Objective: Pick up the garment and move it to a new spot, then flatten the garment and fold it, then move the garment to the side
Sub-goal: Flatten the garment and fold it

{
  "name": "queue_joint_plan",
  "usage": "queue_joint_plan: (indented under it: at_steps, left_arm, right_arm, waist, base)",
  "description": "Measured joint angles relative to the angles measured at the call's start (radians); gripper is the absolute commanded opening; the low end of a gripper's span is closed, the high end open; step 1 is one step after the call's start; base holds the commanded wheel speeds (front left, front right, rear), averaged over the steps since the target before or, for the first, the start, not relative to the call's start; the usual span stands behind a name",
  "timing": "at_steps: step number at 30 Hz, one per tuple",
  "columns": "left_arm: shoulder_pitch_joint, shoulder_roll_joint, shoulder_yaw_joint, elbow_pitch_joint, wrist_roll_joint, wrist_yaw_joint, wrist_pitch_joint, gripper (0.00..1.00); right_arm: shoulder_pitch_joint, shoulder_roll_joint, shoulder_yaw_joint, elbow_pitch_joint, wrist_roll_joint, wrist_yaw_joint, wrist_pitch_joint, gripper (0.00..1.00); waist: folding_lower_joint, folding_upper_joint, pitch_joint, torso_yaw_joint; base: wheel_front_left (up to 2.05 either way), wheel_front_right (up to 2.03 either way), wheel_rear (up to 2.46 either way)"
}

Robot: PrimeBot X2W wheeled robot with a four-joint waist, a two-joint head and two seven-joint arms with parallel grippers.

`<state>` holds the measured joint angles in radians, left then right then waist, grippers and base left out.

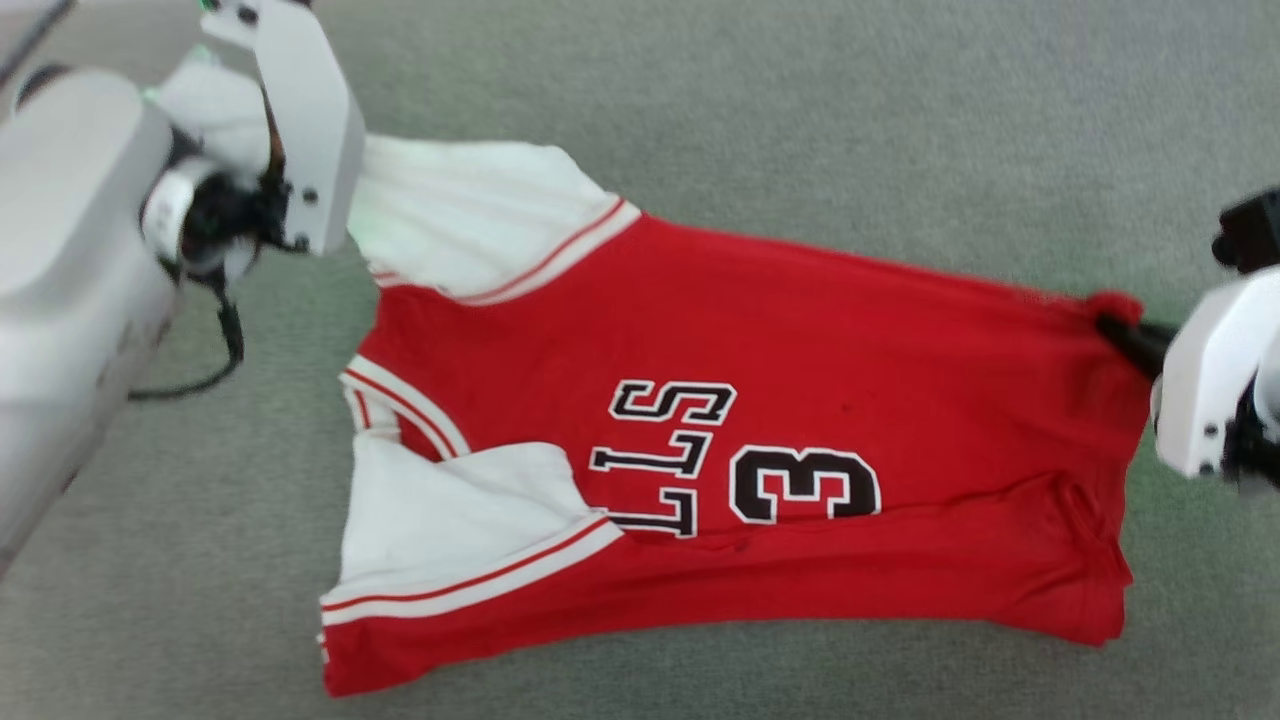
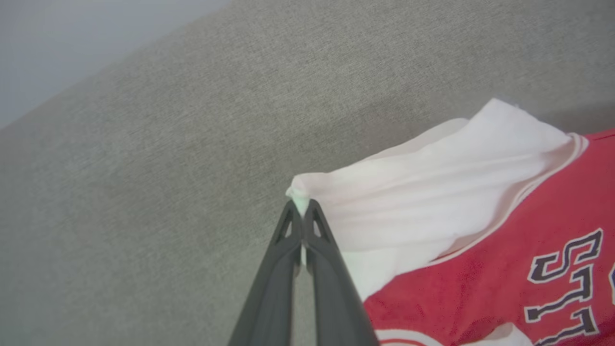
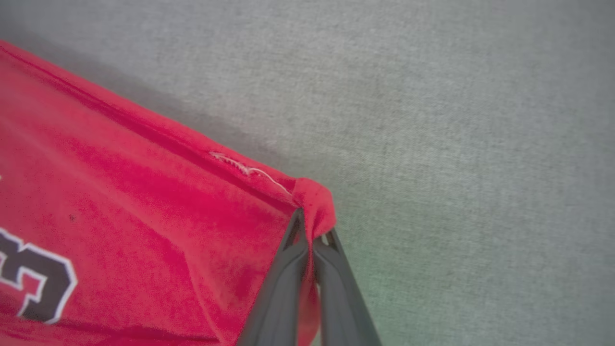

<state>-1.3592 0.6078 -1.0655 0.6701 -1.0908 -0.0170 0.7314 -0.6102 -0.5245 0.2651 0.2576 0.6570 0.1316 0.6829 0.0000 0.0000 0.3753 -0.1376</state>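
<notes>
Place: most likely a robotics lab or test room; nothing marks it clearly as a home or a shop.
Surface (image 1: 800, 100): plain grey-green woven cloth or carpet, uniform in every view.
Edge: in the left wrist view it ends against a flat pale blue-grey band (image 2: 72, 38); wall or floor, unclear.
Equipment: pale machine arm (image 1: 70, 250) with a loose black cable (image 1: 225, 350).
Work piece: one red garment (image 1: 800, 400) stretched out over it.

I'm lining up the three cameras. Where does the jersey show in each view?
Head view: jersey spread across the middle, collar left, hem right.
Left wrist view: jersey at lower right, white sleeve pinched in the shut jaws.
Right wrist view: jersey at left, red corner pinched in the shut jaws.
Shared landmark: the black print: letters in left wrist view, the 3 in right.
</notes>
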Motion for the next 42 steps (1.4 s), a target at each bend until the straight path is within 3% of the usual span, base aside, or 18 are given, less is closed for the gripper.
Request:
queue_joint_plan:
  at_steps: [3,10,12,16,20,25,26,28,29,30,31,32,33,42]
  left_arm:
    - [0.058,0.061,-0.002,-0.148,-0.01,0.055,0.018,0.0]
    - [0.258,0.246,-0.02,-0.56,-0.055,0.248,0.079,0.0]
    - [0.315,0.282,-0.027,-0.649,-0.071,0.299,0.079,0.0]
    - [0.433,0.31,-0.048,-0.744,-0.111,0.358,0.063,0.0]
    - [0.508,0.299,-0.063,-0.734,-0.14,0.364,0.023,0.0]
    - [0.553,0.247,-0.07,-0.636,-0.163,0.326,-0.021,0.0]
    - [0.56,0.238,-0.071,-0.613,-0.17,0.32,-0.024,0.05]
    - [0.571,0.222,-0.073,-0.57,-0.173,0.301,-0.037,0.4]
    - [0.574,0.212,-0.071,-0.555,-0.177,0.292,-0.049,0.48]
    - [0.576,0.204,-0.07,-0.54,-0.177,0.283,-0.056,0.74]
    - [0.576,0.196,-0.07,-0.527,-0.178,0.275,-0.063,1.0]
    - [0.577,0.189,-0.069,-0.516,-0.178,0.27,-0.073,1.0]
    - [0.578,0.183,-0.067,-0.505,-0.178,0.264,-0.08,1.0]
    - [0.588,0.169,-0.03,-0.48,-0.188,0.244,-0.166,1.0]
  right_arm:
    - [0.078,-0.023,-0.007,-0.064,0.02,0.0,0.037,0.0]
    - [0.244,-0.056,-0.072,-0.162,0.044,0.0,0.122,0.0]
    - [0.281,-0.055,-0.086,-0.176,0.044,0.0,0.143,0.0]
    - [0.342,-0.034,-0.103,-0.183,0.036,0.0,0.178,0.0]
    - [0.365,-0.009,-0.11,-0.18,0.023,0.0,0.2,0.0]
    - [0.372,0.027,-0.103,-0.162,0.01,0.0,0.222,0.0]
    - [0.371,0.033,-0.101,-0.155,0.01,0.0,0.228,0.0]
    - [0.371,0.045,-0.098,-0.14,0.005,0.0,0.246,0.0]
    - [0.369,0.051,-0.099,-0.137,0.0,0.0,0.249,0.0]
    - [0.364,0.056,-0.1,-0.134,-0.007,0.0,0.246,0.17]
    - [0.358,0.058,-0.101,-0.131,-0.01,0.0,0.244,0.41]
    - [0.354,0.061,-0.103,-0.13,-0.01,0.0,0.242,0.65]
    - [0.352,0.066,-0.105,-0.128,-0.011,0.0,0.239,0.97]
    - [0.349,0.094,-0.142,-0.139,-0.009,0.0,0.23,1.0]
  waist:
    - [0.0,0.0001,-0.035,0.021]
    - [0.0,0.0,-0.105,0.066]
    - [0.0,0.0,-0.121,0.076]
    - [0.0,0.0001,-0.147,0.093]
    - [0.0,0.0,-0.172,0.1]
    - [0.0,0.0,-0.198,0.097]
    - [0.0,0.0001,-0.203,0.095]
    - [0.0,0.0,-0.212,0.091]
    - [0.0,0.0,-0.216,0.088]
    - [0.0,0.0,-0.219,0.086]
    - [0.0,0.0,-0.223,0.085]
    - [0.0,0.0,-0.226,0.084]
    - [0.0,0.0,-0.23,0.084]
    - [0.0,0.0001,-0.259,0.09]
  base:
    - [0.0,0.0,0.0]
    - [0.0,0.0,0.0]
    - [0.0,0.0,0.0]
    - [0.0,0.0,0.0]
    - [0.0,0.0,0.0]
    - [0.0,0.0,0.0]
    - [0.0,0.0,0.0]
    - [0.0,0.0,0.0]
    - [0.0,0.0,0.0]
    - [0.0,0.0,0.0]
    - [0.0,0.0,0.0]
    - [0.0,0.0,0.0]
    - [0.0,0.0,0.0]
    - [0.0,0.0,0.0]
